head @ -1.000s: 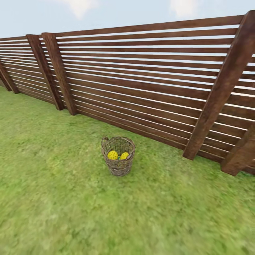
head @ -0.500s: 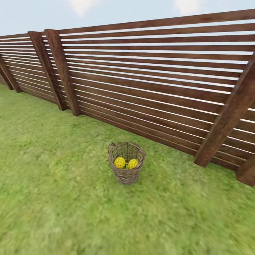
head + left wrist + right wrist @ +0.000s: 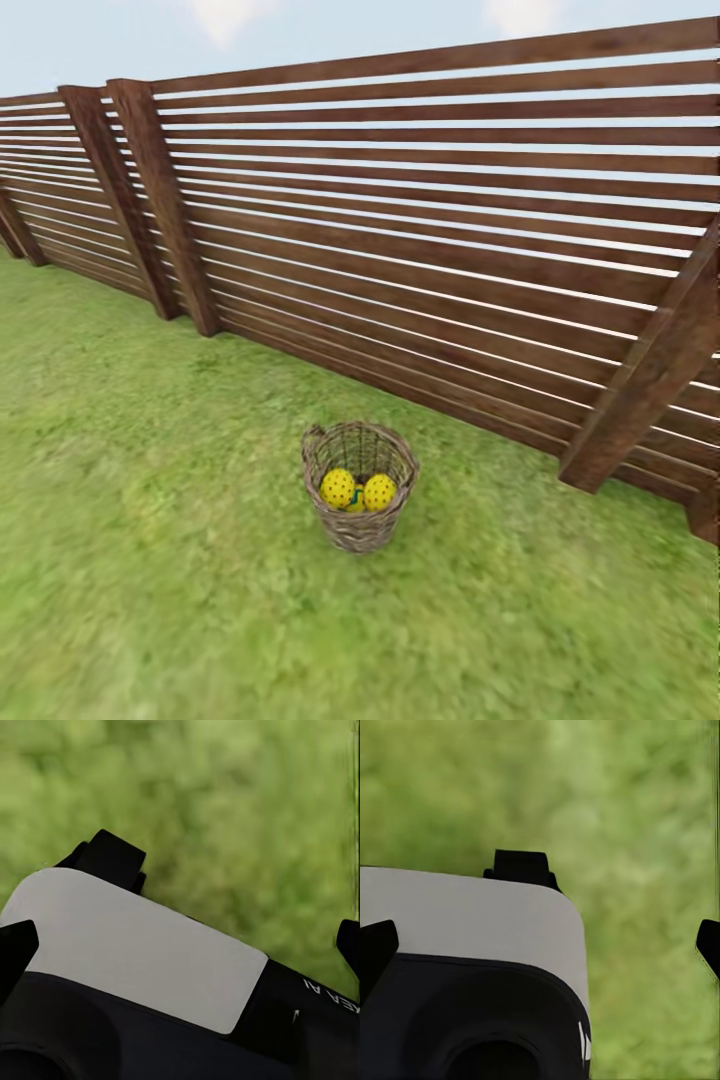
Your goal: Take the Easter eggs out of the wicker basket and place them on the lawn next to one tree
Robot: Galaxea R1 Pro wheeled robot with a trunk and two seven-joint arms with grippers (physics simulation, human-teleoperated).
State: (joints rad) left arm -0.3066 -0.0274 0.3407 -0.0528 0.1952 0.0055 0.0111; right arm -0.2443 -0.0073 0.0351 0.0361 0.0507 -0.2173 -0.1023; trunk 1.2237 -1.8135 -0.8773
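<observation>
The basket [image 3: 360,485] stands upright on the lawn [image 3: 150,560] near the fence [image 3: 420,260], three eggs [image 3: 358,490] visible inside, one only partly. Both my grippers hang over grass, fingertips spread wide.

Basket [image 3: 360,487]: tan woven wicker, bucket-shaped, upright on the lawn [image 3: 150,560] near the fence, small loop handle on its rim. Eggs [image 3: 358,490]: we count three, two yellow, dark-dotted, side by side with a small gap inside; a third shows partly between them.
</observation>
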